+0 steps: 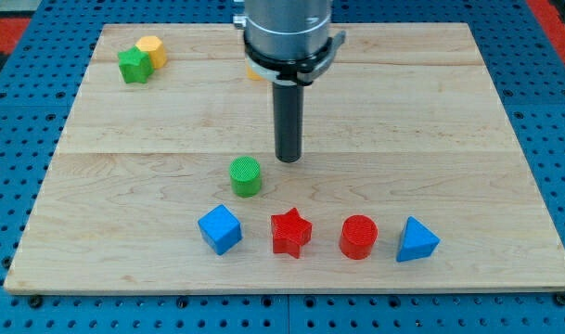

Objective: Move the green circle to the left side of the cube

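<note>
The green circle (246, 176) stands on the wooden board (430, 121) a little left of centre. The blue cube (219, 229) lies below it and slightly to the left, near the view's bottom. My tip (288, 160) rests on the board just to the right of and slightly above the green circle, with a small gap between them.
A red star (290, 232), a red circle (358, 237) and a blue triangle (416, 240) line up right of the cube. A green star (133, 66) and a yellow block (152, 51) sit at top left. Another yellow block (252, 72) peeks from behind the arm.
</note>
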